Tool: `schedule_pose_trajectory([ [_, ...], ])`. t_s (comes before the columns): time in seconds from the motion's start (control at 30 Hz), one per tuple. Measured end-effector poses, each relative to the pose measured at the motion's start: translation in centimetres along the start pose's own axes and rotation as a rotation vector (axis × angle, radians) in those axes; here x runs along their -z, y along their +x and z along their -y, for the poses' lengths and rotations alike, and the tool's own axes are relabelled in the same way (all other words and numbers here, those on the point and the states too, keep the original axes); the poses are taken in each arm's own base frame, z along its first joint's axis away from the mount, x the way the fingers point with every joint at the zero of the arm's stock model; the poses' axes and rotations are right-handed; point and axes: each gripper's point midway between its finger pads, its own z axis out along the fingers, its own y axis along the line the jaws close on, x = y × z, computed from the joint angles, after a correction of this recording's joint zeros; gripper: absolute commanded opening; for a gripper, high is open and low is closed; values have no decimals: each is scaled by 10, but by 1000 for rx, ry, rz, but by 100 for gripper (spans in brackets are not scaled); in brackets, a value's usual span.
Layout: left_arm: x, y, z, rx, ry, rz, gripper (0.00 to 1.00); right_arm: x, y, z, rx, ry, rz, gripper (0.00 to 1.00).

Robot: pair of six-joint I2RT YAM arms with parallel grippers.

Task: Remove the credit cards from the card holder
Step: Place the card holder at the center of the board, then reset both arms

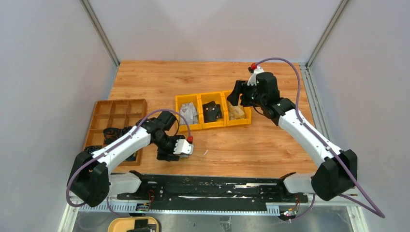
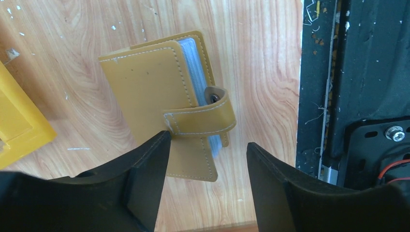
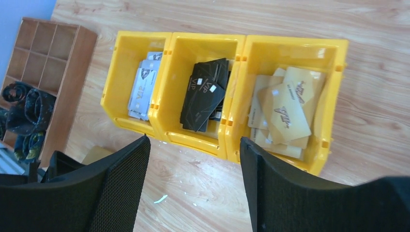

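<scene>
The left tool [image 2: 208, 145] stands apart over the snapped-shut card holder [image 2: 150, 87]; the right tool [image 3: 194, 142] gapes empty above yellow bins [image 3: 290, 41]

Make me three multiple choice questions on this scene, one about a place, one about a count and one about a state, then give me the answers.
1. Where is the card holder?
A. On the table, by the left gripper
B. Inside a yellow bin
C. On the floor

2. How many yellow bins stand side by side?
A. Two
B. Three
C. Five

3. What state is the card holder in?
A. Spread wide open
B. Closed, its strap wrapped round the edge
C. Cut in half

Answers: 1 A, the left wrist view shows it lying on the wood; 2 B, the right wrist view shows three in a row; 3 B, the cover is folded over and the strap crosses it.
</scene>
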Motion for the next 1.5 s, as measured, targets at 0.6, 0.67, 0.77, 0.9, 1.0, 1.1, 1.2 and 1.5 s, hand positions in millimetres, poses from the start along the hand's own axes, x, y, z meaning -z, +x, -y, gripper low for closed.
schedule_pose_trajectory([
  [0.6,113,19,-96,556,-472,360,100,89,26,134,44,646,264,82],
  [0.67,120,26,-105,607,-498,384,100,96,31,152,66,738,289,85],
  [0.77,119,47,-125,738,-569,426,100,105,35,183,90,899,309,86],
  [0.9,88,79,-139,923,-681,471,100,117,45,233,43,1101,308,85],
  [1.0,68,92,-142,1013,-751,514,100,125,64,255,31,1165,331,86],
  [1.1,60,106,-152,1073,-858,564,100,121,81,269,65,1176,331,86],
  [1.2,60,116,-162,1109,-939,597,100,115,92,282,92,1197,293,86],
  [1.5,84,131,-182,1109,-1176,705,100,95,116,289,146,1110,276,83],
])
